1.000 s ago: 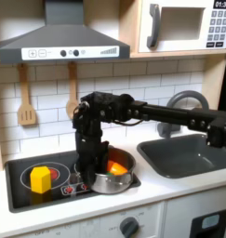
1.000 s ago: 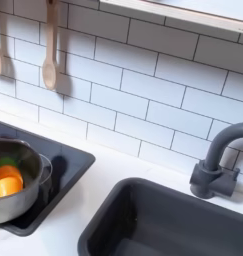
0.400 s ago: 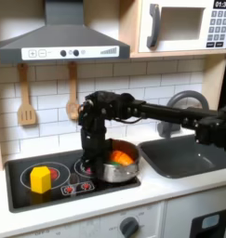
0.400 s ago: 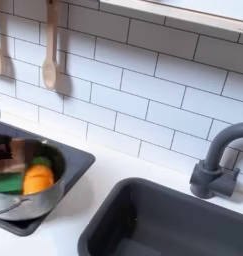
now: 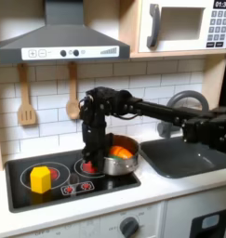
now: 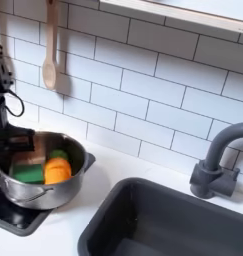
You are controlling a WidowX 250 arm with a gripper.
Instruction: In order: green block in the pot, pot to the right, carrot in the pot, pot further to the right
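In both exterior views the silver pot (image 5: 125,167) (image 6: 51,197) stands at the right end of the black stovetop. In the second exterior view its base reaches over the stove's right edge onto the white counter. Inside lie the orange carrot (image 5: 119,150) (image 6: 58,171) and, to its left in the second exterior view, the green block (image 6: 29,173). My gripper (image 5: 92,158) (image 6: 15,150) comes straight down onto the pot's left rim and is shut on it.
A yellow block (image 5: 38,178) sits on the stovetop (image 5: 49,189) at the first exterior view's left. The dark sink (image 5: 191,154) (image 6: 163,222) and grey faucet (image 6: 219,160) lie right of the pot. Wooden utensils (image 6: 50,50) hang on the tiled wall.
The pot, with carrot and green block inside, has slid right toward the sink, drawn along by my gripper on its rim. The yellow block has stayed put.
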